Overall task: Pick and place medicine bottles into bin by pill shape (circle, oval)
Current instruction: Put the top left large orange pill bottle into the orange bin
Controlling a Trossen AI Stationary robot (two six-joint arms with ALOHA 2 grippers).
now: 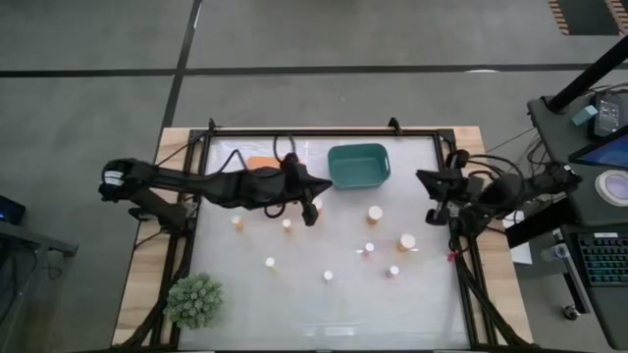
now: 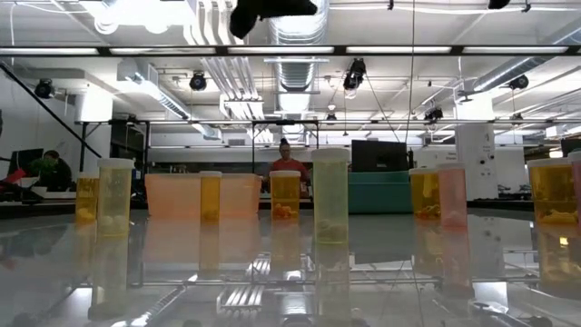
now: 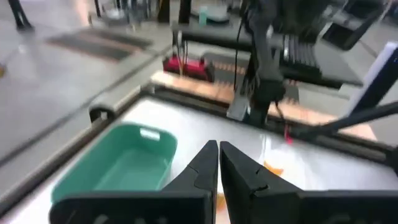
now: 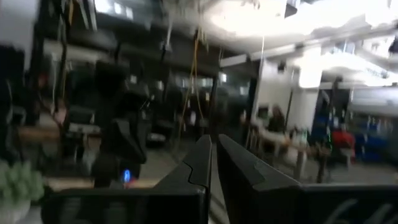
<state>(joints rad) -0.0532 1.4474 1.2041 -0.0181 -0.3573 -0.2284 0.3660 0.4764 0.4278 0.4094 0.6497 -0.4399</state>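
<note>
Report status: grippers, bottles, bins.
Left gripper shut, empty, over table near teal bin. Right gripper shut, empty, at right edge. Medicine bottles all on table, none binned. Nothing blocking.

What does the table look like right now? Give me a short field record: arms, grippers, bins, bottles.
left gripper: shut, empty, out over the table near the teal bin
right gripper: shut, empty, at the table's right edge
teal bin: far side of table, looks empty
orange bin: left of the teal bin, partly hidden by the left arm
medicine bottles: about nine standing loose on the table, none seen in a bin
potted plant: near-left corner
</note>
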